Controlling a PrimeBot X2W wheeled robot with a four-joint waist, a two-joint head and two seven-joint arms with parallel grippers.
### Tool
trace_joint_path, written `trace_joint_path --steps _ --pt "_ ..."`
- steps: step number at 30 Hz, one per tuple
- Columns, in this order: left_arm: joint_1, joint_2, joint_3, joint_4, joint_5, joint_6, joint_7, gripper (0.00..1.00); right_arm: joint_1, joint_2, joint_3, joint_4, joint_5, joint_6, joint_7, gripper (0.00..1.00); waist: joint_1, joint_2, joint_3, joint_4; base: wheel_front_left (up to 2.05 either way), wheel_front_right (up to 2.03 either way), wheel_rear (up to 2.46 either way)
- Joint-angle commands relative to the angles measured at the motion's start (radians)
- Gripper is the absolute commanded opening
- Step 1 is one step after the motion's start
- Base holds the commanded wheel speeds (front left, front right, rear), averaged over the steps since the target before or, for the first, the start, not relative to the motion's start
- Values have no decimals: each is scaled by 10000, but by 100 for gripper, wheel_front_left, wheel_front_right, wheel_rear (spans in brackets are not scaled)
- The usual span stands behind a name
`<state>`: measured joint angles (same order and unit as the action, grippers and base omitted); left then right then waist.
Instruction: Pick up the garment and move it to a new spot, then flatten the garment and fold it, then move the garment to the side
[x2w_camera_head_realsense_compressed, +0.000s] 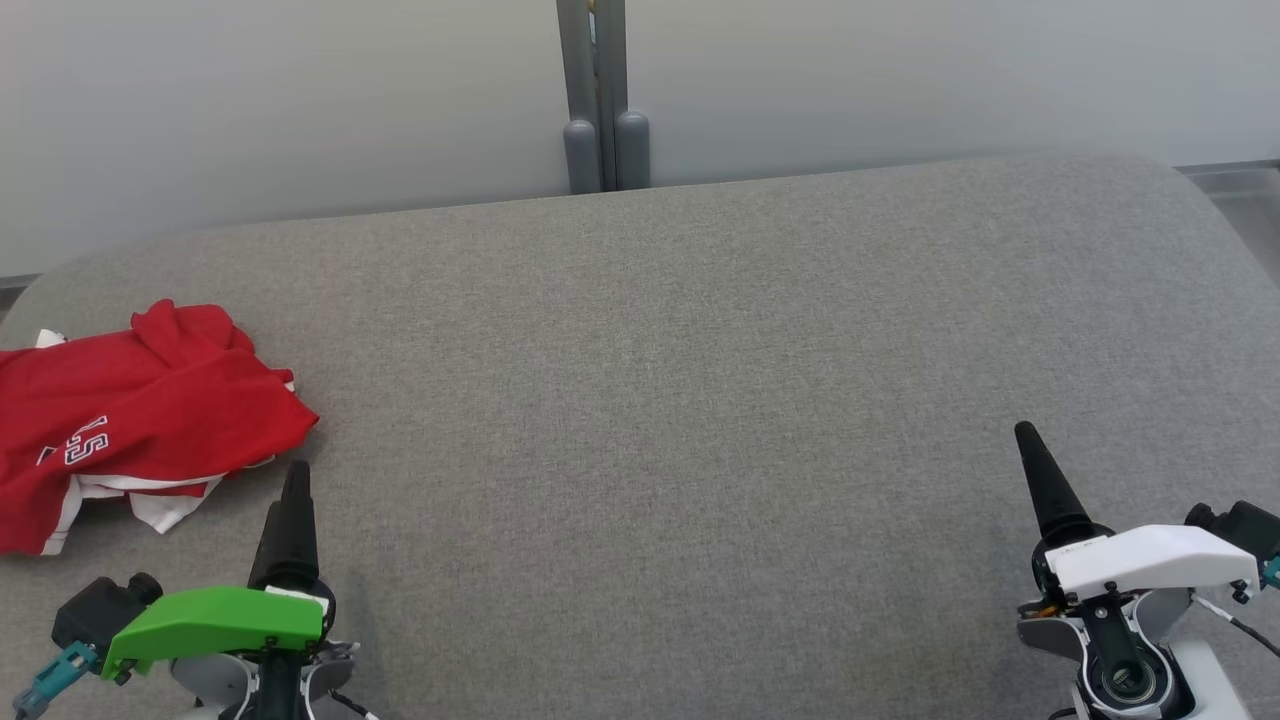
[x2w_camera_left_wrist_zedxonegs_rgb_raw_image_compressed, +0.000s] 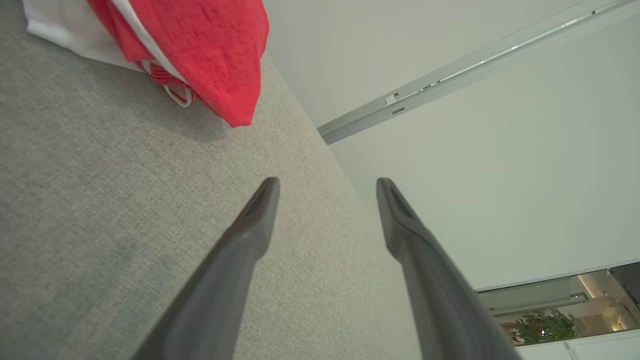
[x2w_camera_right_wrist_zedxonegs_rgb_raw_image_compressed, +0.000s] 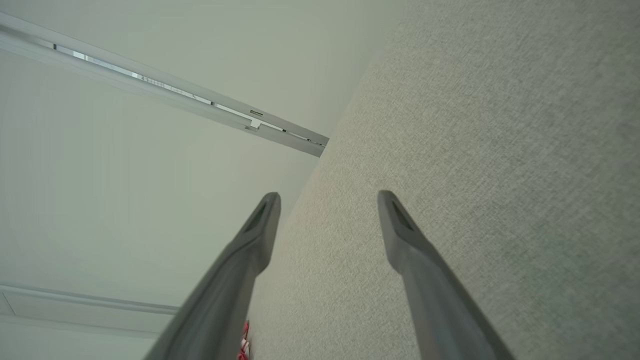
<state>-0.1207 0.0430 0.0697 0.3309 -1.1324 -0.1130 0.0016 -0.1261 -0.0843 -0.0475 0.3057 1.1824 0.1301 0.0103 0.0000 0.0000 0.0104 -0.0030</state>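
Left pincer (x2w_camera_left_wrist_zedxonegs_rgb_raw_image_compressed: 327, 187): two dark fingers spread apart with nothing between them, hovering over the grey cloth just beside the garment's near corner.
Right pincer (x2w_camera_right_wrist_zedxonegs_rgb_raw_image_compressed: 328, 200): fingers likewise parted and holding nothing, over bare cloth at the robot's right, well apart from the garment.
Garment (x2w_camera_head_realsense_compressed: 150, 410): red with white trim, lying crumpled at the robot's left end of the worktop, partly past the head view's left edge.
Writing (x2w_camera_head_realsense_compressed: 85, 441): white-outlined characters on the red cloth, turned sideways and creased; one looks like an "S", the rest I cannot read.
Worktop (x2w_camera_head_realsense_compressed: 700, 400): covered in grey woven fabric, rounded far corners.
Wrist covers: green (x2w_camera_head_realsense_compressed: 215, 620) on the left arm, white (x2w_camera_head_realsense_compressed: 1150, 560) on the right.
Background: pale wall with a grey post (x2w_camera_head_realsense_compressed: 600, 100) behind the far edge.
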Motion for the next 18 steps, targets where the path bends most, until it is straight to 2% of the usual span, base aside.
trace_joint_path --steps 1,18 --pt "-93 107 -25 -162 426 60 -94 100 -137 -135 73 -210 -375 4 -117 100 0 0 3 0 0 0 0" --pt "3 334 -514 -13 3197 525 -721 100 -103 -380 626 -424 -2810 4 -759 100 0 0 37 -27 0 0 0"
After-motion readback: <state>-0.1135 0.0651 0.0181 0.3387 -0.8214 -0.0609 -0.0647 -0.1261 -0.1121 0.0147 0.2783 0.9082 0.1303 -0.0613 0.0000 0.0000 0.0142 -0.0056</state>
